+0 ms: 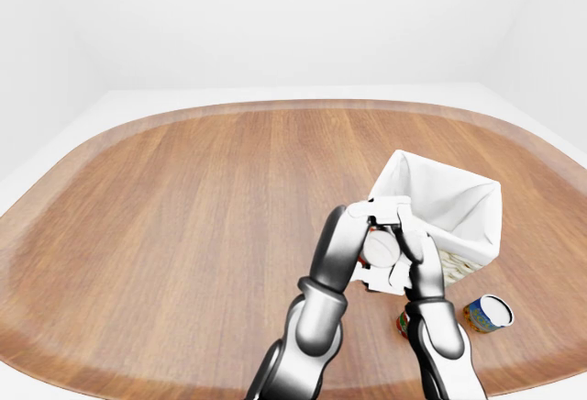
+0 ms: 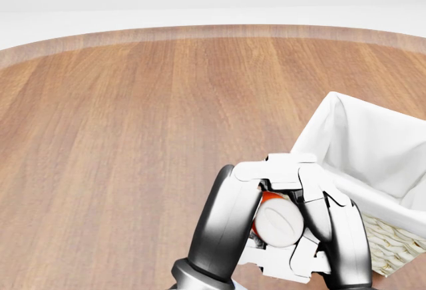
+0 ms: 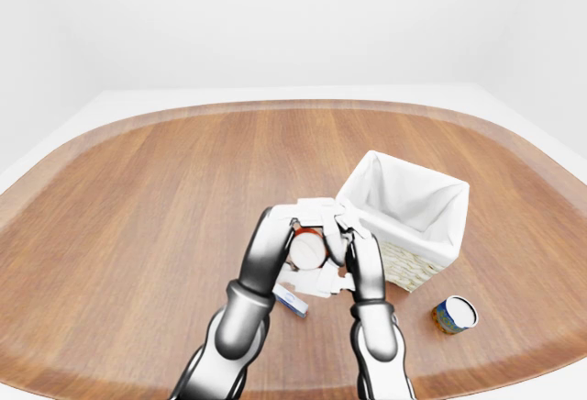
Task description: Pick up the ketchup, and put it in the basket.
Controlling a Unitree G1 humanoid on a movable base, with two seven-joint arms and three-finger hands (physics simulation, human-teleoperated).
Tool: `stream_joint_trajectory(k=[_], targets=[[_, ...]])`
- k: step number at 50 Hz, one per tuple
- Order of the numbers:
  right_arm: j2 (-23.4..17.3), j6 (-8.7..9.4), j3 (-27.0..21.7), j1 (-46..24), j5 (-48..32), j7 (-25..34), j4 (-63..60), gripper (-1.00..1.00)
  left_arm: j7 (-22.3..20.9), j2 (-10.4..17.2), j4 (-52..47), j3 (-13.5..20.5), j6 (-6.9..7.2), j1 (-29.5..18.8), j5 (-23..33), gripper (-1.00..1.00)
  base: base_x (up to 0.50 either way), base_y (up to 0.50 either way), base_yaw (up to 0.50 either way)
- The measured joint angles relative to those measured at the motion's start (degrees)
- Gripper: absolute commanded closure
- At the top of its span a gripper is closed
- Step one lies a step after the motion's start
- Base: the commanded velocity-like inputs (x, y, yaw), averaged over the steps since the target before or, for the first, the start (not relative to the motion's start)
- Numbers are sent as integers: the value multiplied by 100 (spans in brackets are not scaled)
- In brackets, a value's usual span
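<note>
Left hand: our left hand (image 2: 283, 220) has its white fingers curled tight round the ketchup, lifted off the table.
Ketchup: the ketchup (image 2: 276, 222) sits inside that grip, its round white cap facing the head camera, red body just showing behind.
Right hand: our right hand (image 2: 336, 220) presses against the left hand's right side; we cannot tell how far its fingers are parted.
Basket: the basket (image 3: 410, 200), wicker with a white cloth lining, stands just right of both hands, touching them in the head view.
Table: a wooden table (image 1: 183, 207) lies below the hands.
Can: a small can (image 3: 454, 313) lies right of the right forearm.
Box: a small white-and-blue box (image 3: 293, 301) lies under the left hand.
</note>
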Motion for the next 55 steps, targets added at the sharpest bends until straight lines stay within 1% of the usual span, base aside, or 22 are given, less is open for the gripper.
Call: stream_joint_trajectory(k=[1,2,3,12,24,30,35,38,39,43,46,48,50,54,55], targets=[[1,-16,11,0,4,12,0,100,15,-1,-6,-18,0,3,-15,70,0,0,0],[1,-27,22,1,0,28,5,100,35,-3,-15,-38,-5,4,-27,-5,0,0,0],[2,-33,17,-1,1,11,16,100,46,-3,-28,-59,0,9,-54,-100,0,0,0],[6,-43,-33,-17,-28,-142,84,100,119,-4,-125,-181,0,31,-186,-100,0,0,0],[6,-58,-37,-23,-49,-226,118,100,147,29,-239,-231,0,59,-220,-100,0,0,0],[3,-66,-34,-17,-51,-239,123,100,128,183,-530,-260,0,164,-122,-100,0,0,0],[1,-86,-33,-9,-84,-247,128,100,125,429,-822,-105,0,331,-58,-100,0,0,0],[0,-88,-38,-5,-100,-247,121,100,149,621,-985,82,0,503,-91,-100,0,0,0],[1,-90,-38,-3,-107,-248,119,100,159,691,-1030,192,0,574,-140,-100,0,0,0],[3,-97,-38,-3,-131,-259,121,100,158,959,-1112,832,0,906,-483,-100,0,0,0],[5,-104,-34,-7,-148,-273,131,100,105,1098,-1002,1357,-16,1123,-746,-100,0,0,0],[7,-107,-32,-17,-159,-284,144,100,50,1158,-852,1698,-86,1244,-904,-100,0,0,0],[8,-115,-28,-24,-171,-296,159,100,-13,1198,-651,2023,-216,1341,-1047,-100,0,0,0],[8,-137,-36,-53,-187,-315,214,100,-142,1214,-199,2594,-495,1451,-1325,-100,0,0,0],[9,-142,-38,-61,-190,-319,229,100,-162,1214,-30,2713,-604,1452,-1369,-100,0,0,0]])
